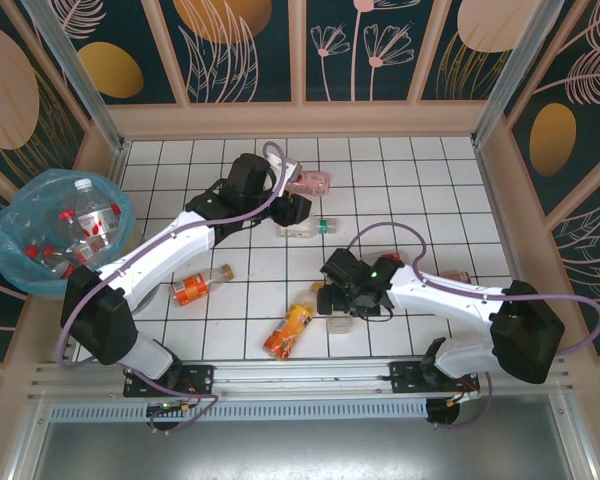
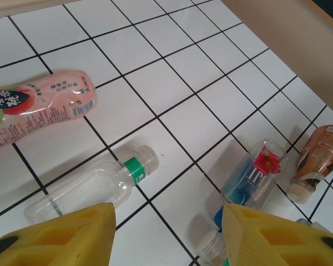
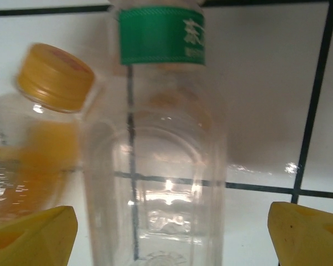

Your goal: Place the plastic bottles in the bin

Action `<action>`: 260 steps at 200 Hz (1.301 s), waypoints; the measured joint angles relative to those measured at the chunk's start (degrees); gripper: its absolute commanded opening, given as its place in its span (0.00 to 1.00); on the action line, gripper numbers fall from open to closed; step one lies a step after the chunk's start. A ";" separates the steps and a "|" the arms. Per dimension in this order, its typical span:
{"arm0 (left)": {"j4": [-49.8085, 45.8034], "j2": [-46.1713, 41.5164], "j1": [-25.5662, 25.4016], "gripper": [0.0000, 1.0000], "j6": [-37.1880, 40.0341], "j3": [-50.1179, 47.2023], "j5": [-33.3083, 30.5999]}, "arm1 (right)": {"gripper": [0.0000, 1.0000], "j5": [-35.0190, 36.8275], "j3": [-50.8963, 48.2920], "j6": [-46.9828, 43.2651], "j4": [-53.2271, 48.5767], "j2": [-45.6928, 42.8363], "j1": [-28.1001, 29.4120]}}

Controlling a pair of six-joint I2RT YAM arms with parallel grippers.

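Yellow fingers [image 3: 33, 233] of the right gripper [image 3: 169, 235] stand wide apart, one on each side of a clear bottle [image 3: 155, 166]. They grip nothing. This bottle lies on the white tiled table [image 3: 261, 83], near the middle. A green band [image 3: 161, 36] goes round its neck, with white Chinese writing too blurred to read. Just left of it lies an orange bottle [image 3: 28, 149] with a yellow cap [image 3: 55, 77]. I cannot tell if the two touch.

The left gripper [image 2: 166, 238] is out over the far middle of the table. Its fingers are apart too, with bare tile between them, and it holds nothing. A second clear bottle [image 2: 89, 191] with a green neck ring lies on its side, partly under one finger. Beyond it, on the far side, lies a pink bottle [image 2: 39, 108] with Chinese writing and a barcode, too small to read. Off to the right lie a blue bottle [image 2: 252, 174] with a red patch and a brown bottle [image 2: 316, 158], side by side.

The bin [image 1: 20, 265] stands at the far left, just off the table edge, lined with a blue bag. Some red-label bottles [image 1: 80, 230] are inside it. One more bottle, a red one [image 1: 193, 290], lies on the near left of the table, well apart from the bin
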 measured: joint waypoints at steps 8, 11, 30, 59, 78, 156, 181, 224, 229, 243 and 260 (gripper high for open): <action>0.00 0.04 0.00 0.54 0.00 0.00 -0.02 | 0.85 -0.42 -0.59 0.17 0.07 0.00 0.00; 0.00 0.07 0.00 0.54 0.00 0.00 0.00 | 0.84 -0.48 -0.76 0.28 0.17 0.00 0.00; 0.00 0.15 0.00 0.55 -0.02 0.00 -0.07 | 0.82 -0.87 -1.57 0.52 0.98 0.00 0.00; -0.02 0.22 0.00 0.56 -0.46 0.00 -0.11 | 0.72 -1.03 -2.03 1.03 2.29 0.00 0.00; 0.00 0.22 0.00 0.56 -0.66 0.02 -0.11 | 0.67 -1.01 -2.05 1.18 2.54 -0.02 0.00; 1.77 0.22 0.00 0.58 -3.96 1.09 -0.24 | 0.57 0.02 -2.34 1.51 1.44 -5.68 -0.04; 2.91 -0.63 0.00 0.60 -5.66 2.38 -0.09 | 0.56 1.05 -2.16 1.46 -0.17 -7.98 -0.04; 4.33 -3.80 0.00 0.65 -10.19 5.49 0.28 | 0.53 4.02 2.08 -1.22 -1.86 -12.28 -0.04; 4.42 -4.07 0.00 0.65 -10.88 5.97 0.55 | 0.53 4.39 2.78 -1.68 -1.77 -12.85 -0.04; 5.29 -4.57 0.00 0.66 -12.76 6.82 1.70 | 0.52 5.64 4.39 -3.37 -1.09 -14.53 -0.04; 6.43 -4.94 0.00 0.66 -14.95 6.91 3.69 | 0.51 6.75 5.60 -5.75 0.61 -16.28 -0.04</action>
